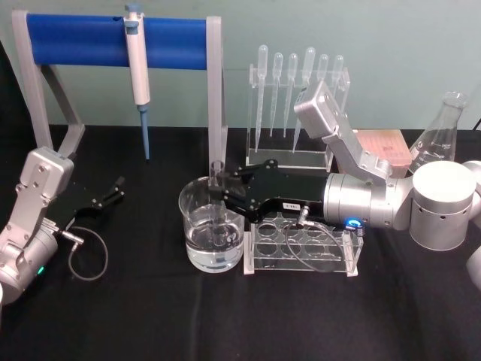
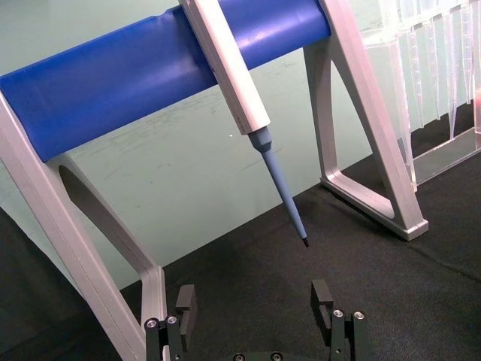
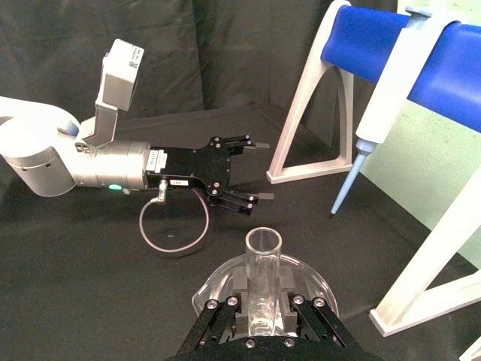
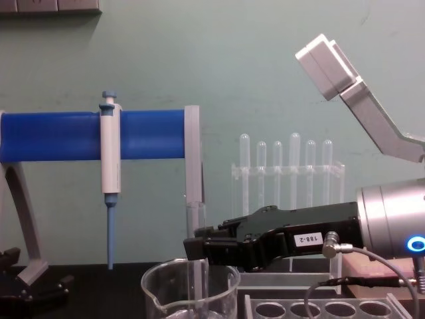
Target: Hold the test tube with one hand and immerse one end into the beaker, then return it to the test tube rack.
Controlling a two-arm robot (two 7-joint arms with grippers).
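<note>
- Two arms show in the head view. The right gripper point(image 1: 219, 188) reaches in from the right over the beaker point(image 1: 213, 233), its fingers clamped on the test tube point(image 1: 219, 199), which stands upright with its lower end down inside the beaker. The beaker sits on the black table point(image 1: 150, 316), touching the left end of a clear tube rack point(image 1: 301, 248). The left gripper point(image 1: 116, 188) rests low near the table at the left, fingers apart and holding nothing. A pipettor point(image 1: 137, 68) hangs from the blue bar of a stand point(image 1: 83, 41) behind; a pipette rack point(image 1: 297, 98) stands behind the right arm, and a flask point(image 1: 440, 135) at far right.
- Left wrist view: the left gripper's fingers point(image 2: 322, 295) stand apart above bare black cloth, with the pipettor point(image 2: 248, 98) and stand point(image 2: 150, 71) beyond.
- Right wrist view: the test tube's open rim point(image 3: 263, 242) rises between the closed fingers, the beaker point(image 3: 308, 274) under it. The left gripper point(image 3: 257, 171) lies farther off, open.
- Chest view: the right gripper point(image 4: 196, 247) holds just above the beaker's rim point(image 4: 192, 279); the test tube point(image 4: 192, 216) is faint here, apparently upright in the fingers.
</note>
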